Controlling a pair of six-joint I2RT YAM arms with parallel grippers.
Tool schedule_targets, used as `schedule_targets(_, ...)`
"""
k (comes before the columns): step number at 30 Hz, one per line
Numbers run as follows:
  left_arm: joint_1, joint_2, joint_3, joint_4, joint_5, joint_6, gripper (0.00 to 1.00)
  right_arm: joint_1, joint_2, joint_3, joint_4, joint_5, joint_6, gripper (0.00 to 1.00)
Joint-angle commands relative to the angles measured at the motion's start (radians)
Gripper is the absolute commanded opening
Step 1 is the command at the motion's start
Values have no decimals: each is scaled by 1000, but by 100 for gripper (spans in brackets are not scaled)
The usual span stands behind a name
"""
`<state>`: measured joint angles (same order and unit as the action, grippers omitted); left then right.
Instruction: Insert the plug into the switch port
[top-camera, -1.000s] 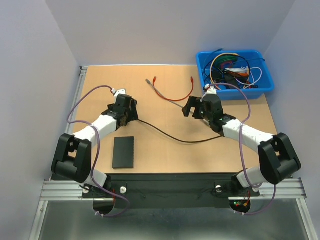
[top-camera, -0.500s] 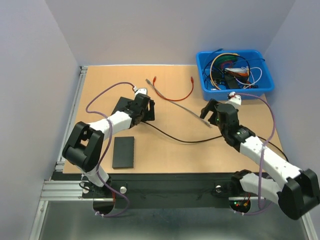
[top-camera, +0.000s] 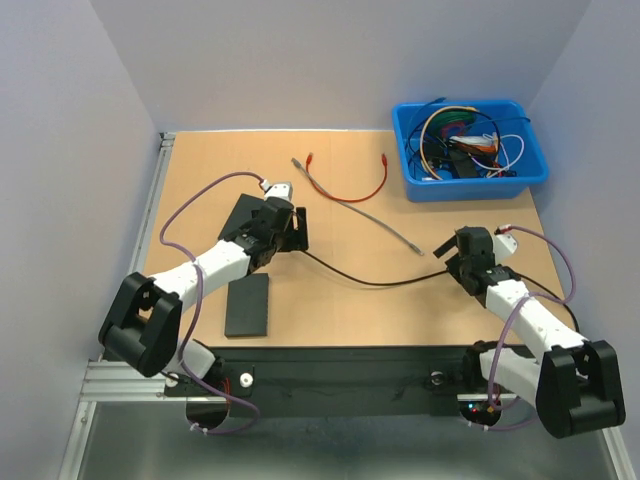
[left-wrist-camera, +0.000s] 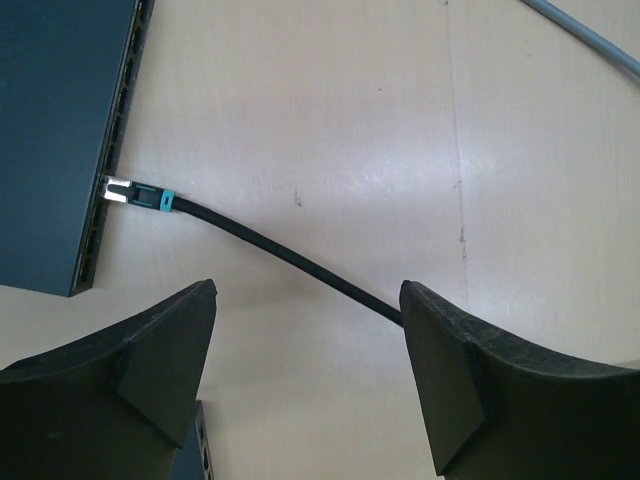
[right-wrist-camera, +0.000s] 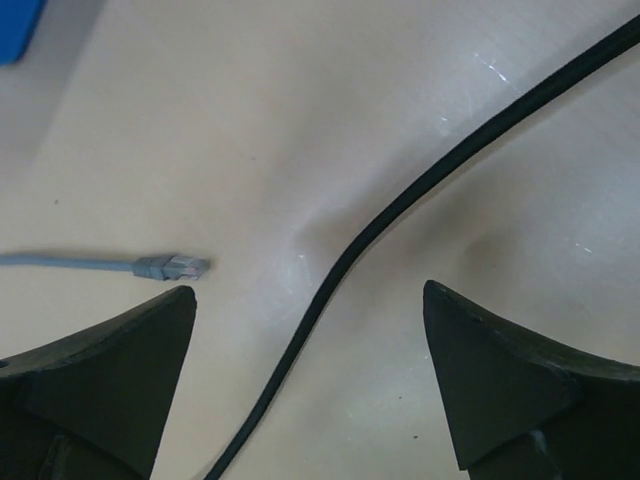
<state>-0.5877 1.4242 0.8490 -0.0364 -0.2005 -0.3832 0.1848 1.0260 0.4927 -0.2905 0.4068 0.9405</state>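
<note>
One plug (left-wrist-camera: 140, 194) is what matters here, and it sits with its clear nose against the port row on the edge of the switch (left-wrist-camera: 60, 140), apparently already in a port. Whether it has latched fully I cannot tell. Its long axis runs square to that edge, and its black cable (left-wrist-camera: 290, 258) trails straight out from the switch before curving off across the tabletop (left-wrist-camera: 350, 100).

The left gripper (left-wrist-camera: 305, 290) hangs just off the ported edge of the switch, released, its jaws spread wide and grasping nothing. The plug lies ahead of it and off to one side, between it and the switch, and the cable passes under the gap between the jaws. This is plainly the nearer arm. If the plug needs seating, my judgement is that the push belongs to this gripper and must run along the plug's axis, straight into the switch; any sideways load could twist the plug in its port.

The right gripper (right-wrist-camera: 308, 288) is well apart from the switch, over the far stretch of the same cable, also released and empty. A grey cable's plug (right-wrist-camera: 172, 267) lies loose just beside it. Farther from the switch lie a red cable (top-camera: 345, 192) and a blue bin (top-camera: 530, 170) of wires.
</note>
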Motion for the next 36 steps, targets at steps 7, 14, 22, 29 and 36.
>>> schedule_targets(7, -1, -74, -44, 32, 12, 20, 85, -159, 153, -39, 155, -117, 24, 100)
schedule_targets(14, -1, -82, -47, 30, 13, 29, 85, -235, 270, -46, 283, -186, 34, 91)
schedule_targets(22, -1, -94, -47, 32, 10, 35, 85, -258, 332, -78, 431, -246, 11, 0)
schedule_targets(29, 0, -82, -44, 32, 1, 35, 85, -243, -8, -135, 398, -201, -45, 0)
schedule_targets(36, 2, -94, -42, 30, -10, 21, 85, -38, -192, 84, 199, 15, -124, 0)
